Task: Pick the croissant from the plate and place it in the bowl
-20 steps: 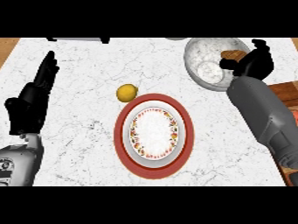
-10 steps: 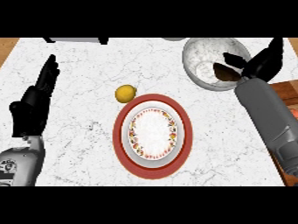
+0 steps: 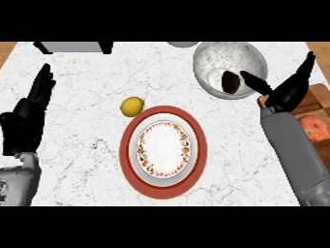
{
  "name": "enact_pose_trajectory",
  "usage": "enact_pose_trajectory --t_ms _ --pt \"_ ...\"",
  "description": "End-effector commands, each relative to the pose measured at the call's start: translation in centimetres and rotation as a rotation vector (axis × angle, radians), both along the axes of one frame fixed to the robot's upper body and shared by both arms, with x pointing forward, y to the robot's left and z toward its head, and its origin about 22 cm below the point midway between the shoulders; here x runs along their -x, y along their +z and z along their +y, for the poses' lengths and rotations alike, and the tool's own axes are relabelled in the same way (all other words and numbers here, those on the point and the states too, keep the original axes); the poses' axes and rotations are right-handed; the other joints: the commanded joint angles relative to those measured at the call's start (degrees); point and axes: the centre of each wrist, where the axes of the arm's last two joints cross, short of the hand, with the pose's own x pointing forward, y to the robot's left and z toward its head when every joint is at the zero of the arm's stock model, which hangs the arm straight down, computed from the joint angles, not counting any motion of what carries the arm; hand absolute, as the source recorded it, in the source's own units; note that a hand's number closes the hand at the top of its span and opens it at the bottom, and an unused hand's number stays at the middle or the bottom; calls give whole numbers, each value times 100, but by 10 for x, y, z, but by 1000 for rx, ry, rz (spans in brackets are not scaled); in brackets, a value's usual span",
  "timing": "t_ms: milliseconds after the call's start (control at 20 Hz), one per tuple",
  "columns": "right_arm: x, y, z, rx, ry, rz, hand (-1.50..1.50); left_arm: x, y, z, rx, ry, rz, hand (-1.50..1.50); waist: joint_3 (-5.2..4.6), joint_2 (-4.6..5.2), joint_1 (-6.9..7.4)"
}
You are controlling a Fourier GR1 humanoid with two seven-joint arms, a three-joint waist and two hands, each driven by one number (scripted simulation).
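Note:
The dark brown croissant (image 3: 231,81) lies inside the grey speckled bowl (image 3: 214,55) at the counter's back right. My right hand (image 3: 287,89) is just right of the bowl, open, fingers spread and straight, holding nothing. The red-rimmed plate (image 3: 163,147) with a patterned white centre sits mid-counter with nothing on it. My left hand (image 3: 26,120) rests open at the left edge, fingers pointing up.
A yellow lemon (image 3: 131,106) lies just off the plate's upper left rim. A wooden cutting board (image 3: 329,125) at the right carries an orange fruit (image 3: 313,127). A grey appliance (image 3: 73,47) stands at the back left.
My right hand opened and drew back to the right from over the bowl. The croissant it was holding now lies in the bowl. The left hand stayed put.

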Motion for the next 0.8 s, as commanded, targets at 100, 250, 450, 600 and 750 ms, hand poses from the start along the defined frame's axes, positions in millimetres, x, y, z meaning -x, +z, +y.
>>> enact_pose_trajectory --t_ms 100,250,450,600,750 --pt "53 -15 16 -46 93 -71 -150 14 -9 4 4 2 19 0 -6 -30 -50" --pt "89 -24 6 -36 148 -85 -150 5 8 4 20 15 6 0 -3 -24 -58" --pt "115 -22 26 -36 180 -79 -150 9 4 -10 -5 8 9 0 -7 -20 -37" --pt "132 -26 12 -12 174 -75 -150 4 -8 2 2 -1 14 0 -6 -9 -25" --pt "130 -46 36 -27 179 -93 -150 10 -6 -4 3 -6 17 0 -3 -1 5"
